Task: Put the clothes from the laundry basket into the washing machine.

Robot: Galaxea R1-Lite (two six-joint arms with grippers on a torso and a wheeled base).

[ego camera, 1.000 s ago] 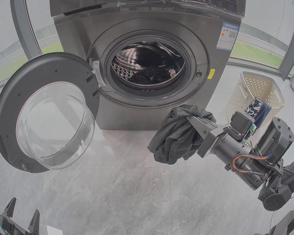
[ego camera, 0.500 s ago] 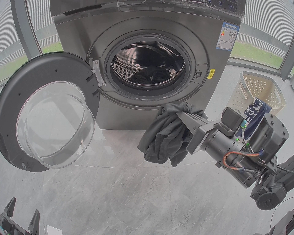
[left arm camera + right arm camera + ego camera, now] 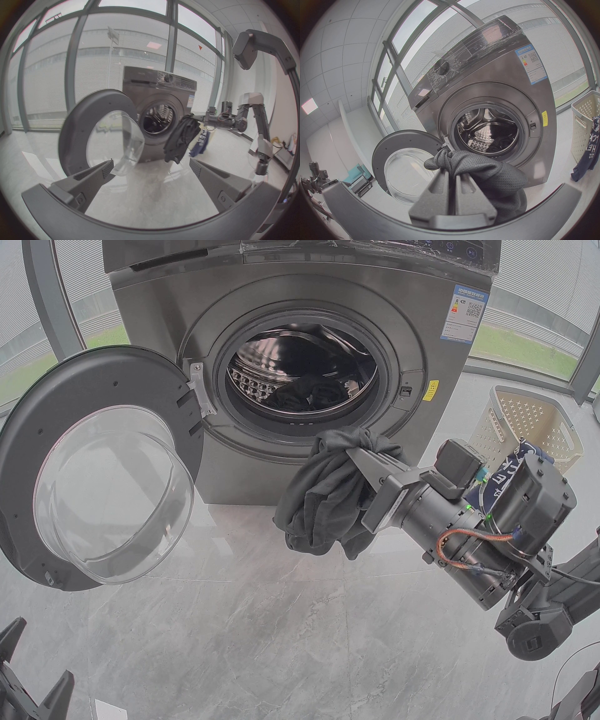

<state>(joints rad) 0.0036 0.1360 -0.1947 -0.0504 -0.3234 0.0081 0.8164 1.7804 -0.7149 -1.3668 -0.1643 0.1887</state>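
Dark garment (image 3: 319, 496) hangs from right gripper (image 3: 351, 454), seemingly outside the drum (image 3: 262, 387).

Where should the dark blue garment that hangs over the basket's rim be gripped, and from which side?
Probably at the fold where the blue garment crosses the rim of the basket, coming from above. It drapes over that rim and hangs down the outer wall, so the fold sits highest, and lifting there should pull the rest clear.

Light: bright daylight from far windows (image 3: 544, 321)
Glare: washing machine door glass (image 3: 112, 496), floor (image 3: 250, 627)
Edges: bowed in wrist views
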